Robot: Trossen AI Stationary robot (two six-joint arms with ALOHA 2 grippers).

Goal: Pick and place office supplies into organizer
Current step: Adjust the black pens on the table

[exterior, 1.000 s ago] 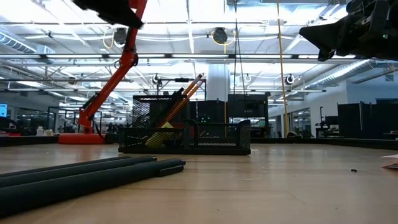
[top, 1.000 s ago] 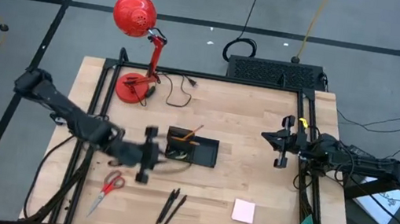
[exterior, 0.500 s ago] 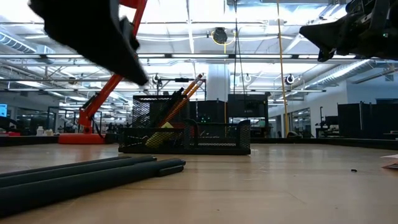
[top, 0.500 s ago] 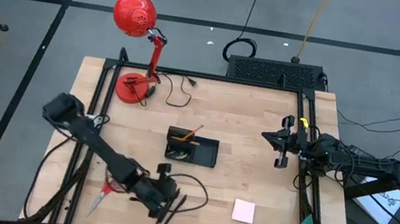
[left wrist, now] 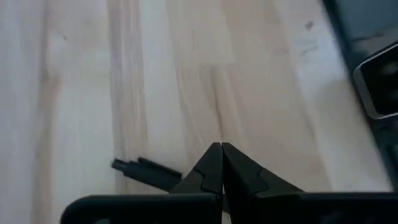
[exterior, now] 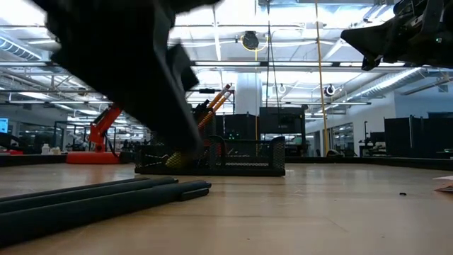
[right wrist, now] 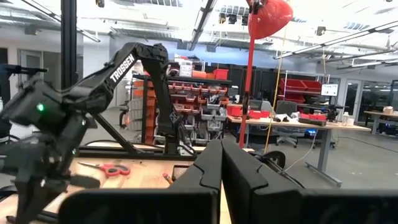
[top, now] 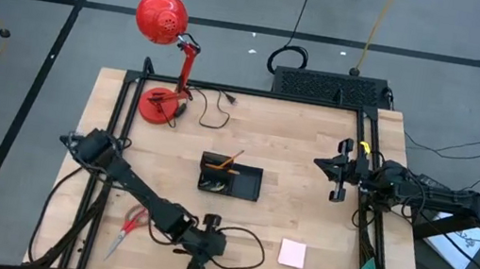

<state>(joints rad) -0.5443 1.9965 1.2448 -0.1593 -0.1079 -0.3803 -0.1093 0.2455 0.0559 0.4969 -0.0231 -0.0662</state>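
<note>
Black mesh forms the organizer (top: 230,181), which sits near the middle of the wooden table (top: 304,154). Its taller compartment holds orange pencils (exterior: 216,99) and dark pens standing at a slant, with something yellow (exterior: 185,153) low inside; what the flatter section holds cannot be made out.

Red-handled scissors (top: 128,228) lie near the table's front left edge. A pink sticky-note pad (top: 292,253) lies toward the front right. Black pens (exterior: 99,198) lie on the wood at the front.

At the front edge, the left gripper (top: 199,264) is low over the table with its fingers (left wrist: 211,171) pressed together, and one black pen (left wrist: 146,172) lies beside their tips, not clearly held. By the right edge, the right gripper (top: 340,171) hangs with its fingers closed on nothing.
</note>
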